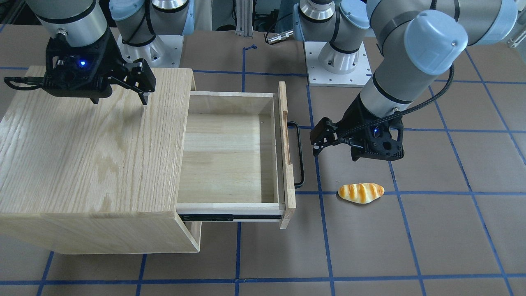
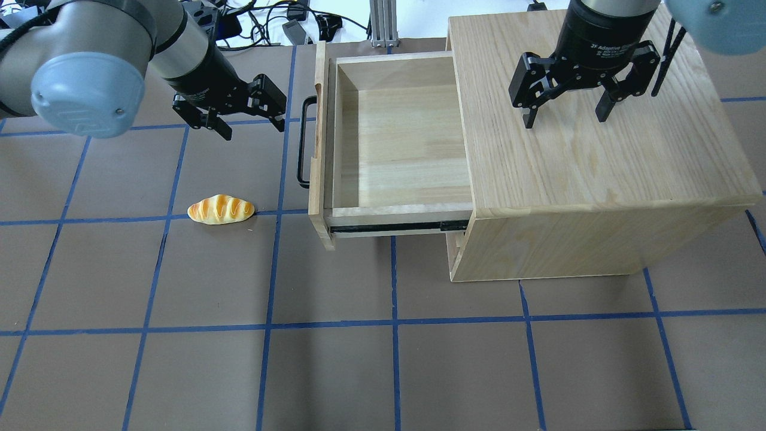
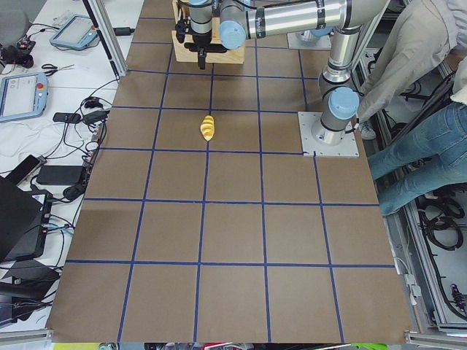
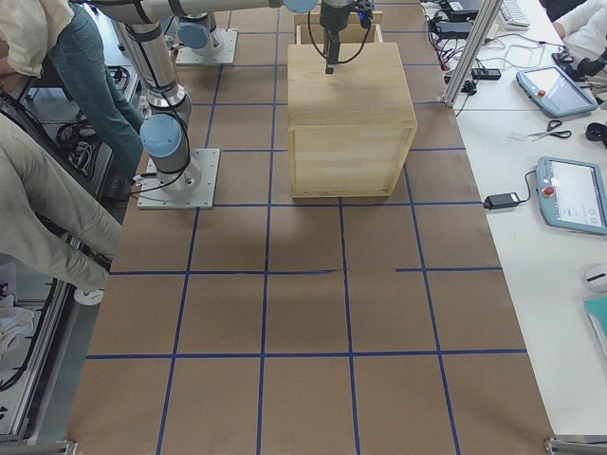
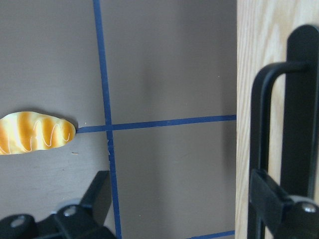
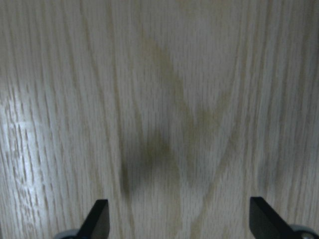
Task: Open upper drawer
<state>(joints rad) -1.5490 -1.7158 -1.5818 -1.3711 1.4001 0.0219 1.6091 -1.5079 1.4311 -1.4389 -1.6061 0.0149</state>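
Brown worktop (image 2: 359, 359) with a blue tape grid. The upper drawer (image 2: 401, 137) is pulled well out of the oak cabinet (image 2: 598, 173), with its black bar handle (image 2: 303, 143) just beside the left gripper (image 2: 254, 129) and not touching it. Left gripper: jaws spread wide, holding nothing. Right gripper (image 2: 565, 120): jaws spread wide, holding nothing, poised over the cabinet top. A bread roll (image 2: 221, 209) lies near the left gripper, on the side away from the cabinet.

A: What stays unclear around the cabinet (image 4: 351, 123)?
B: From the right end, the drawer (image 4: 370, 34) behind it shows only a sliver. From the left end, the cabinet runs off the top edge. The bread roll (image 5: 30, 133) near it is cropped in the left wrist view.
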